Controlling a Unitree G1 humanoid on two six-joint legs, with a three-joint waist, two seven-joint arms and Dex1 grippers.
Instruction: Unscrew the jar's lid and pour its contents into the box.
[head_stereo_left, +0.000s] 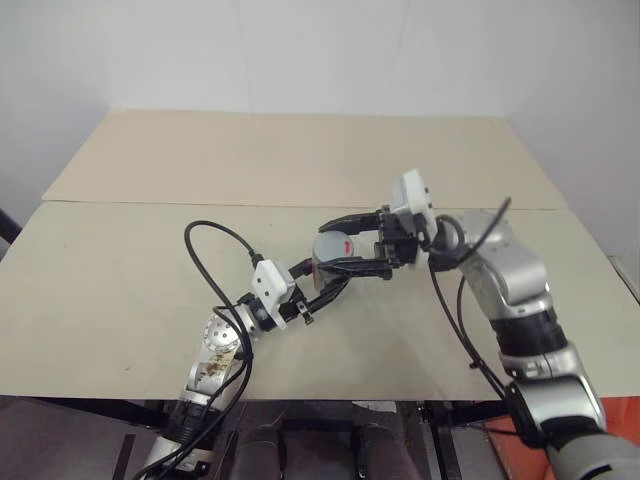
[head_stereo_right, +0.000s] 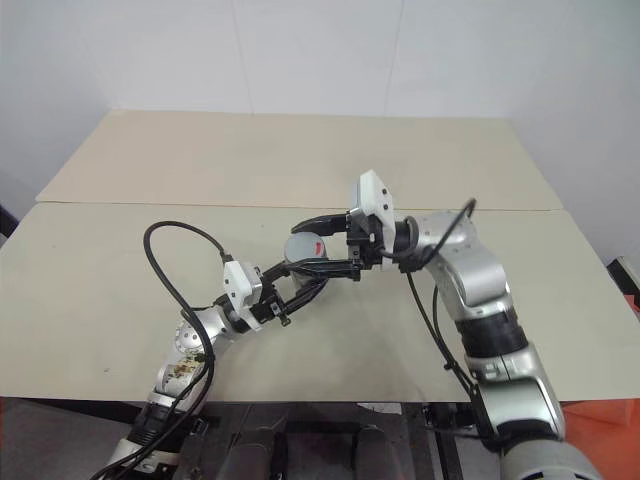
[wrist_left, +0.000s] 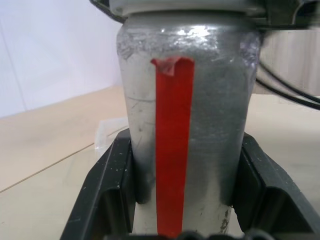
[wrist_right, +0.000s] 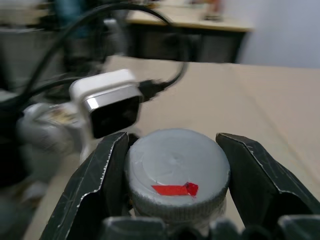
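Note:
The silvery-grey jar (wrist_left: 200, 125) with a red strip is held a little above the table, my left gripper (wrist_left: 185, 142) shut on its body from below. My right gripper (wrist_right: 172, 142) reaches in from the right and is shut on the lid (wrist_right: 175, 165), a grey round cap marked with red tape that sits on the jar. From the head, jar (head_stereo_left: 335, 248) and both grippers meet over the table's middle. A pale see-through patch on the table (wrist_left: 104, 134) shows past the jar. The contents are hidden inside the jar.
The light wooden table (head_stereo_left: 130, 280) spreads to both sides, with a seam line (head_stereo_left: 150, 204) across it and a farther board (head_stereo_left: 300, 150) behind. A black cable (head_stereo_left: 205, 235) loops above my left forearm, and another (head_stereo_left: 440, 300) hangs by my right arm.

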